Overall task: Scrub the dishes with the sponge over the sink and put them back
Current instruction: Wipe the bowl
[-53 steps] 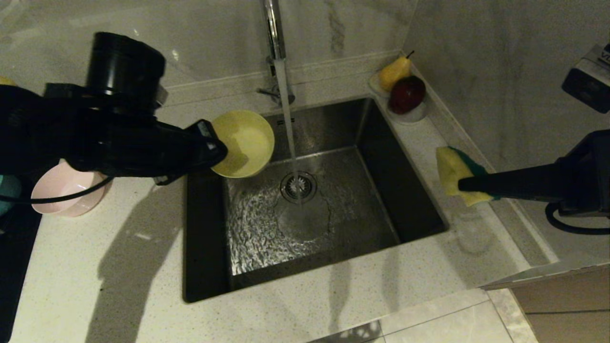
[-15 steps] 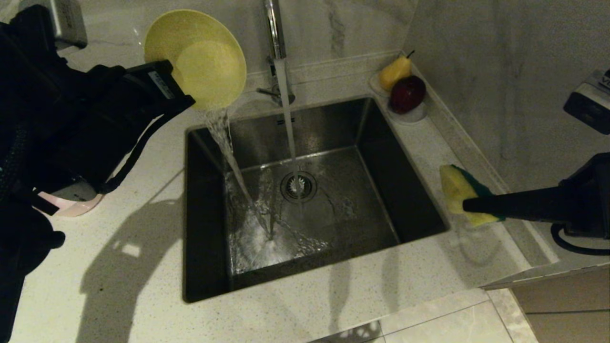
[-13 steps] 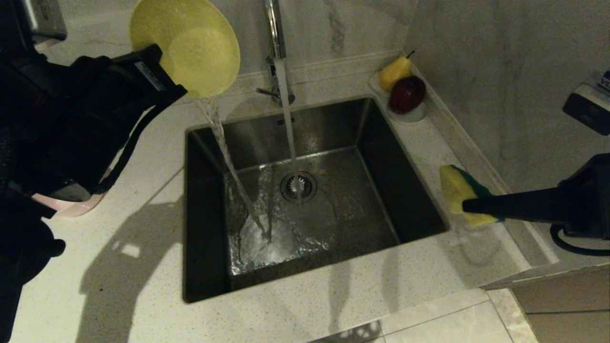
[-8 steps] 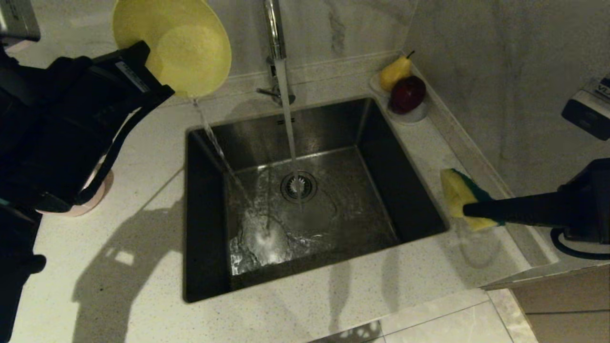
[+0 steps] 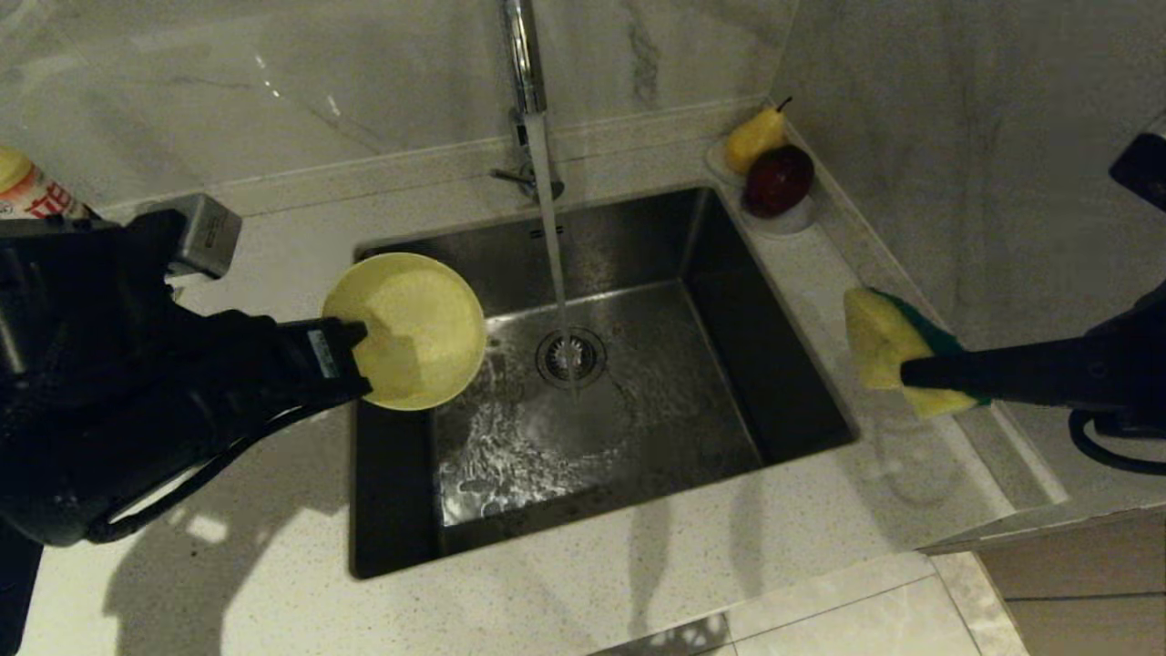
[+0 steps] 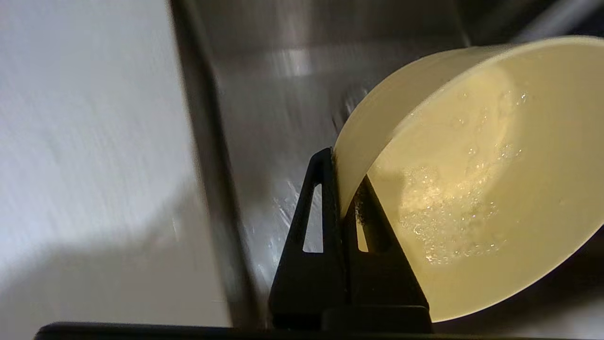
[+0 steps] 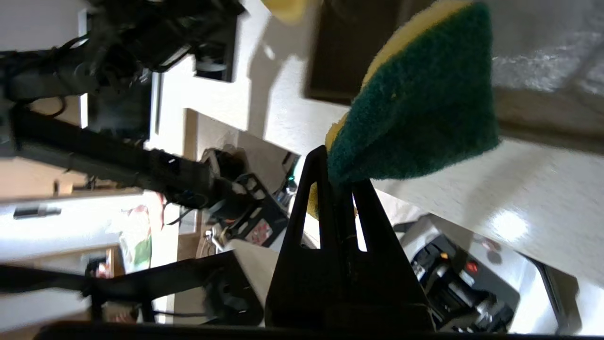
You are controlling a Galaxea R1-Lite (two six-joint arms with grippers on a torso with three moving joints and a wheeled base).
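Observation:
My left gripper (image 5: pixel 351 351) is shut on the rim of the yellow bowl (image 5: pixel 412 328), holding it over the left edge of the steel sink (image 5: pixel 783 392). In the left wrist view one finger lies outside the wall and one inside the yellow bowl (image 6: pixel 476 179), which has foam and droplets in it; the left gripper (image 6: pixel 342 189) pinches the rim. My right gripper (image 5: pixel 911 374) is shut on the sponge (image 5: pixel 879 342), yellow foam with green backing, above the counter right of the sink. The right wrist view shows the green face of the sponge (image 7: pixel 420 113) held in the right gripper (image 7: pixel 337 182). The pink and blue bowls are hidden.
Water runs from the tall chrome tap (image 5: pixel 524 64) onto the drain strainer (image 5: pixel 570 357). A white saucer (image 5: pixel 794 221) with a pear and a dark red fruit sits at the back right corner. A bottle (image 5: pixel 27 191) stands at the far left. A marble wall rises close on the right.
My left arm has brought the yellow bowl down from high by the back wall to the sink's left edge and turned it more level; the pouring has stopped. The sponge rose slightly.

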